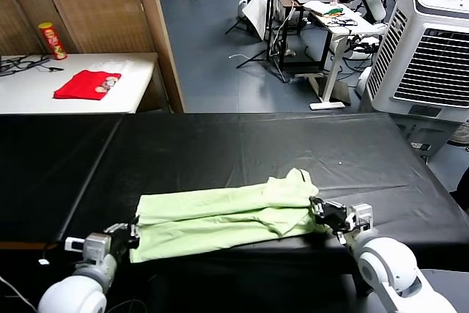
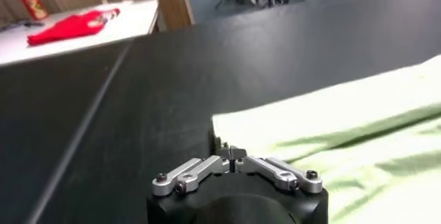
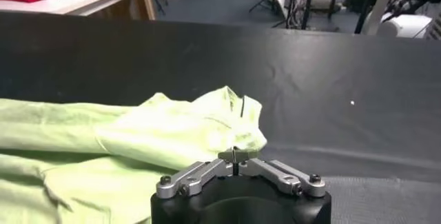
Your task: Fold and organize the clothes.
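The pale green shirt [image 1: 220, 218] lies as a long folded band across the near part of the black table [image 1: 220, 144], its collar end bunched at the right. My left gripper [image 1: 135, 233] is low at the shirt's left end, jaws slightly open at the cloth's corner [image 2: 233, 154]. My right gripper [image 1: 317, 210] is low at the collar end, jaws slightly open at the cloth's edge [image 3: 234, 156]. The shirt also shows in the left wrist view [image 2: 344, 129] and in the right wrist view [image 3: 158, 136]. Its buttons and printed patch are hidden.
A red garment [image 1: 86, 83] and a snack can [image 1: 52, 40] sit on a white table [image 1: 139, 71] at the back left, beside a wooden partition [image 1: 157, 27]. A white air cooler [image 1: 432, 49] stands at the back right. Desks and stands fill the room behind.
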Tool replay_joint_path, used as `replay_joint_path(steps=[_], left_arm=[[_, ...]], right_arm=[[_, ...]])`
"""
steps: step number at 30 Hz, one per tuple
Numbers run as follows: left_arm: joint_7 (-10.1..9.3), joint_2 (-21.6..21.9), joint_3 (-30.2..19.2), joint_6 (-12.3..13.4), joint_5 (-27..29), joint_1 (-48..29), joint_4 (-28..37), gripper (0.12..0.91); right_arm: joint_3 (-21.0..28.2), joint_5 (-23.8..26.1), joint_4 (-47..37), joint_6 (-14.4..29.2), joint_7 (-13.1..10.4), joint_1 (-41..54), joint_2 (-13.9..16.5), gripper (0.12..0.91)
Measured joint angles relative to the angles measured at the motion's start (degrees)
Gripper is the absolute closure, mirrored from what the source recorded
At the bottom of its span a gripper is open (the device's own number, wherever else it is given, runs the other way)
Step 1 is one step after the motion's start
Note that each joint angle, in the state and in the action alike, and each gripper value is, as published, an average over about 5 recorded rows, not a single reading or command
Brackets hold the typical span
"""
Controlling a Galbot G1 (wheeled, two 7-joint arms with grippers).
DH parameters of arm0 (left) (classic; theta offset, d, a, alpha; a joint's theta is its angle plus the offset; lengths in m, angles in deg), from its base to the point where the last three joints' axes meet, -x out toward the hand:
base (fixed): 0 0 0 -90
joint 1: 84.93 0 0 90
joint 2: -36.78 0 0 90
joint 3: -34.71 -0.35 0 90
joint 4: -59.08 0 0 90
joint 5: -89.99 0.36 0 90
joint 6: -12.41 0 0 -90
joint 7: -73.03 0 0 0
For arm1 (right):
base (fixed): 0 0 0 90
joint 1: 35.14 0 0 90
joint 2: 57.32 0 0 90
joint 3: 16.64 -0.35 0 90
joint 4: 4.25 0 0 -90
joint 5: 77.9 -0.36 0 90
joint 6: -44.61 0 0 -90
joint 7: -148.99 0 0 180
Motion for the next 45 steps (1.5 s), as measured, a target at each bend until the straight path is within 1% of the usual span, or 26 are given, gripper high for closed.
replay_joint_path(steps=[1, 2, 3, 5, 6, 8, 9, 12, 14, 16, 19, 21, 22, 25, 26, 28, 29, 34, 35, 36, 37, 39, 40, 43, 45], left_arm=[[-0.13, 0.1, 0.2, -0.2, -0.2, 0.0, -0.3, 0.605], [-0.23, 0.3, 0.4, -0.3, -0.5, -0.1, -0.5, 0.555], [-0.31, 0.5, 0.6, -0.5, -1.0, -0.1, -0.8, 0.488], [-0.40, 0.8, 1.0, -0.4, -2.3, -0.5, -1.2, 0.389], [-0.45, 0.9, 1.2, -0.1, -3.2, -0.8, -1.3, 0.335], [-0.66, 0.9, 1.2, 0.9, -5.1, -1.9, -0.9, 0.274], [-0.86, 0.9, 1.0, 1.6, -6.2, -2.7, -0.4, 0.250], [-1.73, 0.4, 0.2, 2.8, -9.8, -5.8, 2.0, 0.234], [-2.10, 0.0, -0.4, 2.8, -12.3, -8.0, 4.1, 0.233], [-2.06, -0.4, -1.0, 2.8, -14.1, -9.9, 6.1, 0.232], [-1.82, -0.6, -1.7, 2.6, -15.0, -11.8, 8.8, 0.232], [-1.74, -0.7, -1.9, 2.4, -15.2, -12.6, 10.3, 0.232], [-1.72, -0.7, -2.0, 2.4, -15.2, -12.9, 10.9, 0.232], [-1.67, -0.7, -2.1, 2.2, -15.2, -13.3, 12.5, 0.234], [-1.64, -0.7, -2.1, 2.2, -15.2, -13.4, 12.9, 0.244], [-1.57, -0.7, -2.0, 2.1, -15.3, -13.4, 13.4, 0.298], [-1.52, -0.7, -2.0, 2.2, -15.3, -13.3, 13.6, 0.341], [-0.69, -0.9, -1.8, 2.5, -15.5, -13.3, 14.3, 0.618], [-0.50, -1.0, -1.9, 2.6, -15.4, -13.3, 14.4, 0.669], [-0.34, -1.2, -1.9, 2.8, -15.2, -13.4, 14.5, 0.736], [-0.24, -1.3, -2.0, 3.1, -14.8, -13.5, 14.7, 0.786], [0.01, -1.7, -2.4, 4.1, -13.2, -13.8, 15.1, 0.863], [0.22, -1.8, -2.6, 4.7, -12.0, -14.1, 15.4, 0.882], [1.13, -2.2, -3.4, 6.9, -8.1, -15.0, 16.6, 0.892], [1.86, -2.2, -4.1, 7.8, -5.9, -16.0, 17.7, 0.897]], right_arm=[[-0.5, -0.3, 0.3, -0.1, 0.0, 0.1, 0.0, 0.503], [-1.0, -0.7, 0.4, -0.1, 0.0, 0.4, 0.0, 0.436], [-1.5, -1.0, 0.5, 0.0, -0.2, 0.7, 0.0, 0.370], [-2.1, -1.2, 0.3, 0.5, -0.7, 1.8, -0.4, 0.286], [-2.1, -1.1, 0.0, 0.9, -1.0, 2.5, -0.7, 0.259], [-1.7, -0.2, -1.1, 1.4, -1.6, 4.3, -1.6, 0.235], [-1.3, 0.5, -1.9, 1.7, -1.7, 5.4, -2.2, 0.231], [1.0, 2.7, -5.2, 2.3, -1.7, 9.1, -4.3, 0.228], [2.8, 3.9, -7.9, 2.7, -1.7, 11.7, -5.9, 0.227], [4.7, 5.0, -10.9, 2.9, -1.4, 14.1, -7.3, 0.227], [7.1, 6.2, -14.8, 3.1, -0.8, 16.9, -9.0, 0.229], [8.4, 6.8, -17.0, 3.1, -0.3, 18.4, -10.0, 0.247], [9.0, 7.0, -18.0, 3.1, -0.1, 19.0, -10.4, 0.270], [10.3, 7.5, -20.1, 3.1, 0.4, 20.1, -11.4, 0.365], [10.6, 7.7, -20.6, 3.1, 0.5, 20.3, -11.6, 0.411], [11.1, 8.0, -21.3, 3.1, 0.7, 20.5, -12.0, 0.480], [11.3, 8.2, -21.5, 3.1, 0.7, 20.6, -12.2, 0.533], [11.6, 9.8, -22.0, 4.1, 0.3, 20.2, -13.1, 0.765], [11.6, 10.3, -22.0, 4.6, -0.1, 20.0, -13.3, 0.810], [11.4, 10.8, -21.9, 5.1, -0.7, 19.7, -13.6, 0.842], [11.3, 11.3, -21.7, 5.5, -1.3, 19.4, -13.8, 0.874], [10.9, 12.5, -21.4, 6.5, -2.9, 18.7, -14.4, 0.894], [10.6, 13.3, -21.2, 6.9, -3.6, 18.3, -14.8, 0.899], [9.7, 16.0, -20.5, 8.1, -5.7, 17.0, -16.2, 0.899], [9.0, 17.7, -20.1, 8.5, -6.7, 16.2, -17.3, 0.899]])
